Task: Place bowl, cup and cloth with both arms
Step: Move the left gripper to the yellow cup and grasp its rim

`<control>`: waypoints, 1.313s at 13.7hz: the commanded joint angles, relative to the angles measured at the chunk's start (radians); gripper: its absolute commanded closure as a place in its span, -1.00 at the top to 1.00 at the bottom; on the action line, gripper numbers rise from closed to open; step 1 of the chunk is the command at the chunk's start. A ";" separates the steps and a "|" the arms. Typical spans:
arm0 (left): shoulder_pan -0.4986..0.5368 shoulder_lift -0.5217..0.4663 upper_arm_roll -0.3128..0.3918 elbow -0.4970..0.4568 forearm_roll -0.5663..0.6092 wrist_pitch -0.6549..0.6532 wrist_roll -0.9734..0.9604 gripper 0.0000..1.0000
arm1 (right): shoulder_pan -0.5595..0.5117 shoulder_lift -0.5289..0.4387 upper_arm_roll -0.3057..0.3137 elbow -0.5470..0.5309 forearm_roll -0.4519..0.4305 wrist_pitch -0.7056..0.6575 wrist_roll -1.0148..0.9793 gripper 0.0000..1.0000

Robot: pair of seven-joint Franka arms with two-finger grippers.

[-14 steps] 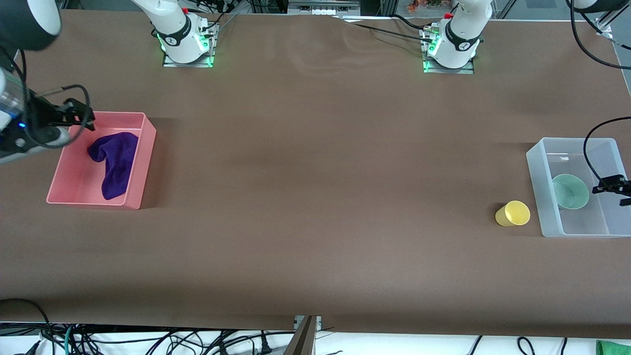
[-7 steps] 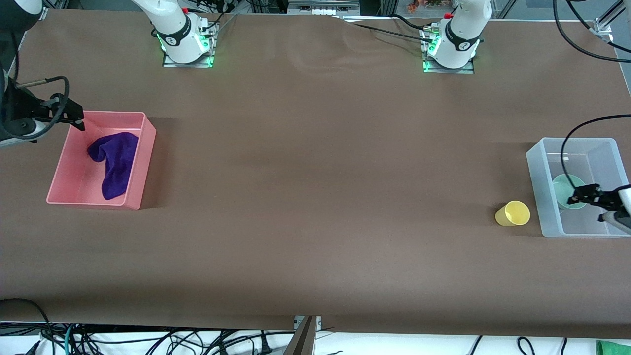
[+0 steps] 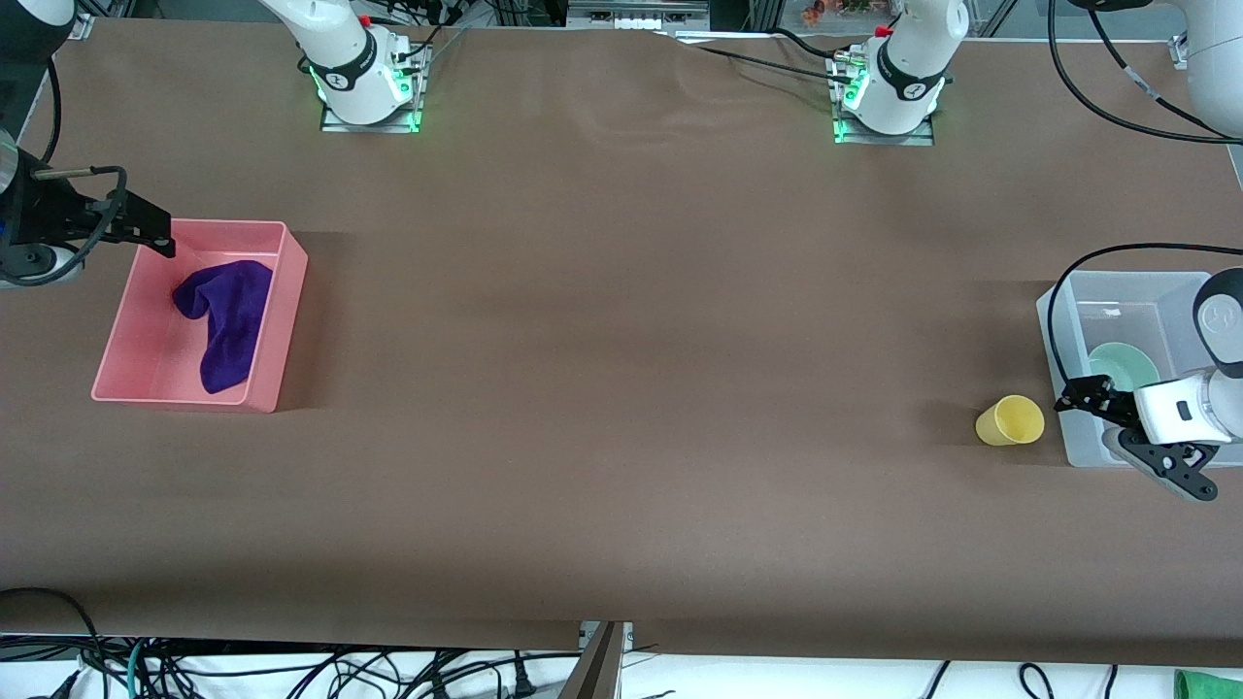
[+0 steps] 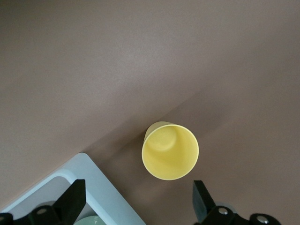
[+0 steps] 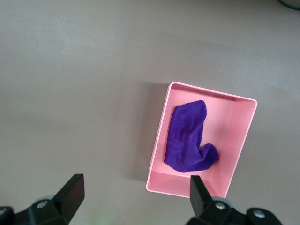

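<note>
On the counter (image 3: 621,388), cloth (image 3: 226,320) lies in pink bin (image 3: 287,291), bowl (image 3: 1125,367) in clear bin (image 3: 1054,320); cup (image 3: 1010,420) remains outside beside it, under my left tool (image 3: 1131,432), both tools, right tool (image 3: 136,228) included, spread and empty.

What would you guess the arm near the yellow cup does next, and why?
Probably the left gripper, open above the clear bin's edge, slides over the yellow cup and descends to grasp it. The cup stands on the table beside the bin, while the mint-green bowl already sits inside. The purple cloth lies in the pink bin; the right gripper waits open there.
</note>
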 commanded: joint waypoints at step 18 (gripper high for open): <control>-0.033 0.171 0.008 -0.039 0.033 0.215 0.026 -1.00 | 0.002 0.004 0.011 0.007 0.013 -0.015 0.031 0.99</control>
